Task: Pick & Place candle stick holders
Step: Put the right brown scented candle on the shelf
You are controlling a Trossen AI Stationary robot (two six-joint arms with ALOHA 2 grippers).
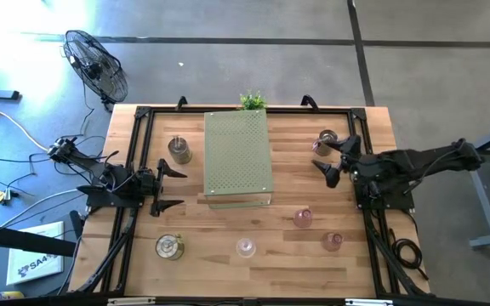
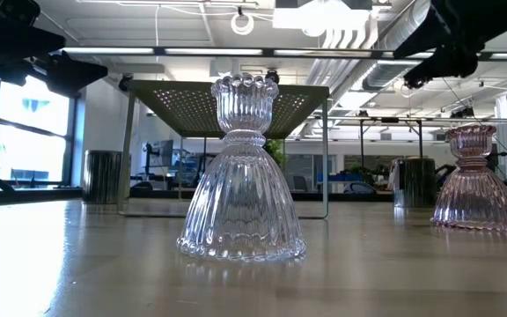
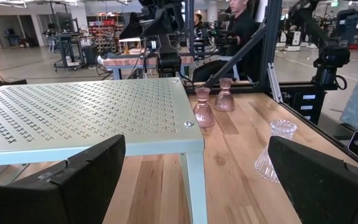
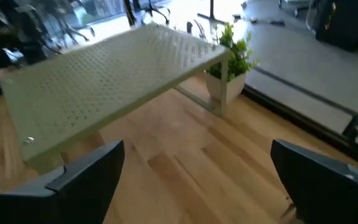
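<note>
Three dull metal candle stick holders stand on the wooden table: one at the far left, one at the near left, one at the far right. A clear glass holder stands near the front edge. Two pink glass holders stand at the near right. My left gripper is open and level, left of the board, with nothing between its fingers. My right gripper is open and raised, just beside the far right metal holder, pointing toward the board.
A pale green perforated board stands on thin legs at the table's middle, with a small potted plant behind it at the far edge. A black frame runs around the tabletop. A fan stands on the floor at the far left.
</note>
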